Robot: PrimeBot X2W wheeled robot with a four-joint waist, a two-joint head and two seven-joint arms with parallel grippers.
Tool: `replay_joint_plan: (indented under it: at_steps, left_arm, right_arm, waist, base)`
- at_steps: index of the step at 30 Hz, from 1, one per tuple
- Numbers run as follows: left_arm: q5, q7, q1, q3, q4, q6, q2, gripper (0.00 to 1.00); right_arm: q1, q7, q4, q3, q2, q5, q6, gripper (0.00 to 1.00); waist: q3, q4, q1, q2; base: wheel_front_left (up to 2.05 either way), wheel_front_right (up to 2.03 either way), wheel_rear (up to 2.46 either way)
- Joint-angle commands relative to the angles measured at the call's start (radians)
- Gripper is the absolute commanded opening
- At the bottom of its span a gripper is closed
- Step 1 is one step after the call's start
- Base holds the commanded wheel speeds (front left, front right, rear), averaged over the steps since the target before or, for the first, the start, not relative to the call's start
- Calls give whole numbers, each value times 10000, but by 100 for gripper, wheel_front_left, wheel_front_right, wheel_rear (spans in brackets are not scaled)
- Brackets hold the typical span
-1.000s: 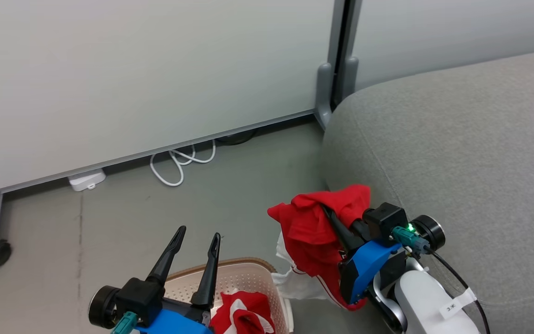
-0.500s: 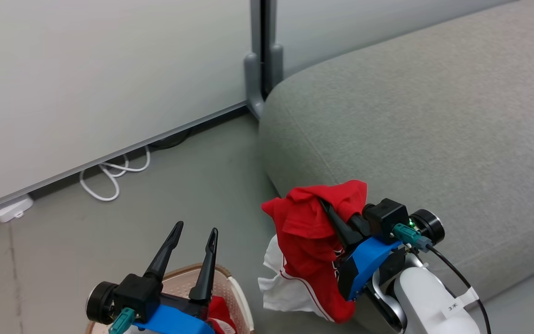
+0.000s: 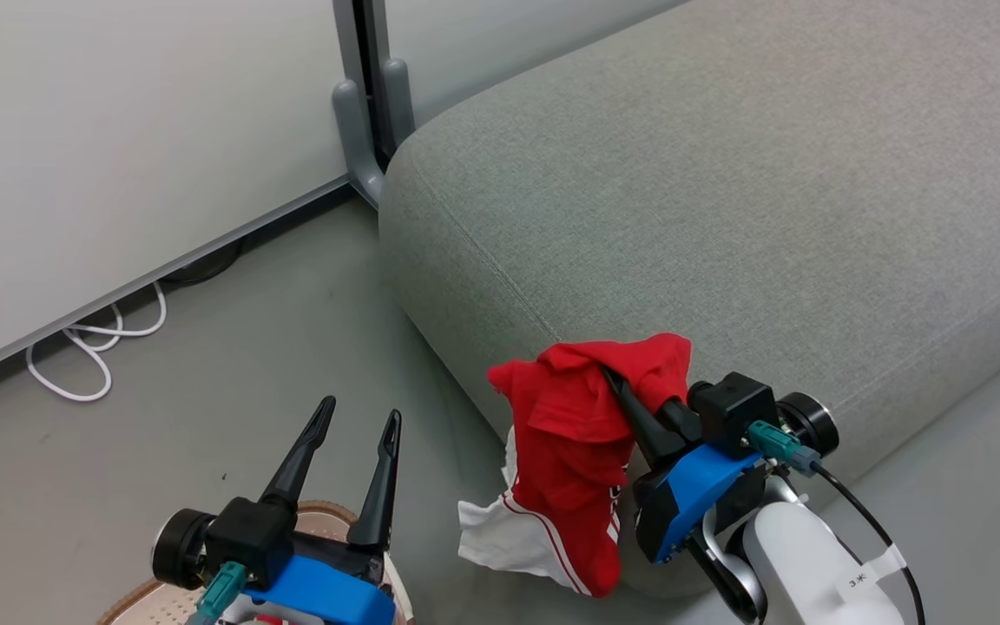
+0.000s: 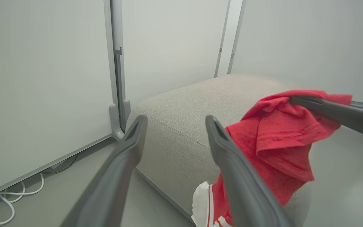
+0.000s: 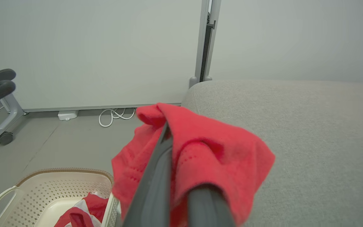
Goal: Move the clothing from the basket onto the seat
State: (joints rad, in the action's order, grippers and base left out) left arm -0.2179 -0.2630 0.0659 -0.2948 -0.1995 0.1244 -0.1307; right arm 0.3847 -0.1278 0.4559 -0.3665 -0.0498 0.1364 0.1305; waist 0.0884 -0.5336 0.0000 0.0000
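Observation:
My right gripper [image 3: 617, 386] is shut on a red garment [image 3: 574, 434] with white striped trim, which hangs off its fingers in front of the grey seat [image 3: 726, 200], beside the cushion's near corner. In the left wrist view the same red garment [image 4: 276, 142] drapes at the right, with the right gripper's finger [image 4: 332, 112] across it. My left gripper [image 3: 357, 425] is open and holds nothing, above the basket [image 3: 153, 599] at the bottom left. In the right wrist view a second red and white garment [image 5: 80, 211] lies inside the cream basket [image 5: 43, 186].
A white partition wall [image 3: 118, 130] with a grey post and foot [image 3: 361, 113] stands behind the seat's left end. A white cable [image 3: 92, 347] loops on the grey floor by the wall. A caster leg [image 5: 5, 132] stands at the left in the right wrist view.
The head camera has swung right, so the seat takes up more of the view and the basket has slid almost out at the bottom left. Both grippers keep their states.

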Motion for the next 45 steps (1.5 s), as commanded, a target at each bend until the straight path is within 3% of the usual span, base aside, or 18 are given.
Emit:
replay_joint_plan:
  at_steps: [1, 18, 24, 30, 35, 45]
  left_arm:
    - [83, -27, 160, 15, -13, 73, -69, 100]
    - [-56, -27, 267, -66, -19, 59, -111, 100]
    - [118, -27, 333, 147, 190, 60, -182, 100]
    - [371, -27, 679, 262, 598, 60, -479, 100]
    - [614, -27, 1254, 195, 1104, 61, -871, 100]
    - [858, -7, 2419, -188, 1879, 60, -1446, 100]
  right_arm:
    - [-99, -64, -74, 63, -11, 45, 5, 0]
    - [84, -156, -180, 341, -10, 205, 5, 0]
    - [1022, -196, -319, 937, -10, 312, 5, 0]
    - [2932, 86, -500, 2197, -4, -69, 5, 0]
    - [4775, 589, -842, 3863, -183, -471, 5, 0]
    - [7230, 1113, -318, 6127, -1555, -840, 5, 0]
  waist:
    - [70, -52, 0, 0]
    - [176, 119, 0, 0]
    - [555, 199, 0, 0]
    - [1529, 276, 0, 0]
    - [2826, 531, 0, 0]
    - [4904, 1337, 0, 0]
  base:
    - [0, 0, 0]
    - [0, 0, 0]
    - [0, 0, 0]
    - [0, 0, 0]
    - [0, 0, 0]
    - [0, 0, 0]
